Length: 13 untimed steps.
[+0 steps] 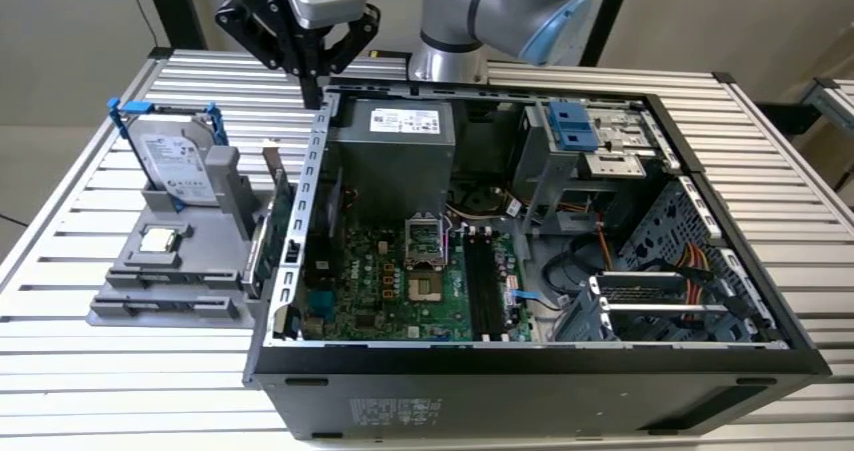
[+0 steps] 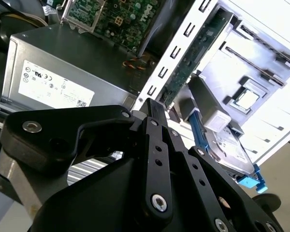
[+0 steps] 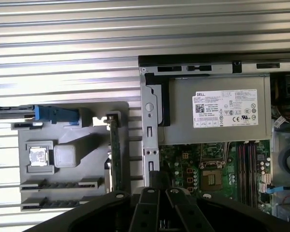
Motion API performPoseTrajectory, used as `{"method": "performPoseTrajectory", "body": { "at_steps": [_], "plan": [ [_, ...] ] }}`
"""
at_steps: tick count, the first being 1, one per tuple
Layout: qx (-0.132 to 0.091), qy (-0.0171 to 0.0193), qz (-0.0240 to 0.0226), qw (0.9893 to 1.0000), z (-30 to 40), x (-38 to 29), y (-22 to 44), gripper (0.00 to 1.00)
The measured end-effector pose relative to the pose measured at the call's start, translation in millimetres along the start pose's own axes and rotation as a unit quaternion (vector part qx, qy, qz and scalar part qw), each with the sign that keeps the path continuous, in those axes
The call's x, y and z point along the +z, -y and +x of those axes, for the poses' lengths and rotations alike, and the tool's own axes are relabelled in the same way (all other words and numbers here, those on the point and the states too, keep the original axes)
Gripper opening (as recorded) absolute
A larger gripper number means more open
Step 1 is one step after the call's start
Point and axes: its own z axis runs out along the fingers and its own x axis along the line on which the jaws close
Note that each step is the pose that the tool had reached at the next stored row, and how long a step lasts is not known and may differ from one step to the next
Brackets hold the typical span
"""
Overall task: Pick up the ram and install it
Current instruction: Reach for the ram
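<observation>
Your tool [image 2: 152,104] sits closest to the lens in both wrist views. Its black fingers are pressed together with nothing between them. In the exterior view you can see it hanging above the far corner of the open case [image 1: 534,371], on the exterior view's left, over the edge where the side wall meets the grey power supply [image 1: 394,161].

You'll find the ram [image 3: 113,154] outside the case. It stands on its long edge in a slot of the grey holder [image 1: 147,306], at the holder's near end. It is apart from the tool, and nothing grips it.

On the same holder you have the hard drive [image 1: 178,161], upright in its blue frame at the far end. The small square chip [image 1: 160,239] lies flat in its recess, between the drive and the holder's near end. The holder rests on the slatted desk [image 1: 80,371], close against the case on the exterior view's left.

Inside the case, the green motherboard [image 1: 387,281] lies flat on the bottom, with the long black slots [image 1: 483,291] running along it toward the near side of the case. The power supply sits at the far end of the board.
</observation>
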Motion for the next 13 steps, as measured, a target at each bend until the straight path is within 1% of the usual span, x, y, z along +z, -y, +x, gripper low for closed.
{"method": "performPoseTrajectory", "body": {
  "at_steps": [8, 13],
  "plan": [
    [0.0, 0.0, 0.0, 1.0, 5.4, -0.1, 0.4, 0.0],
    [0.0, 0.0, 0.0, 1.0, 10.3, -0.2, 0.7, 0.0]
  ]
}}
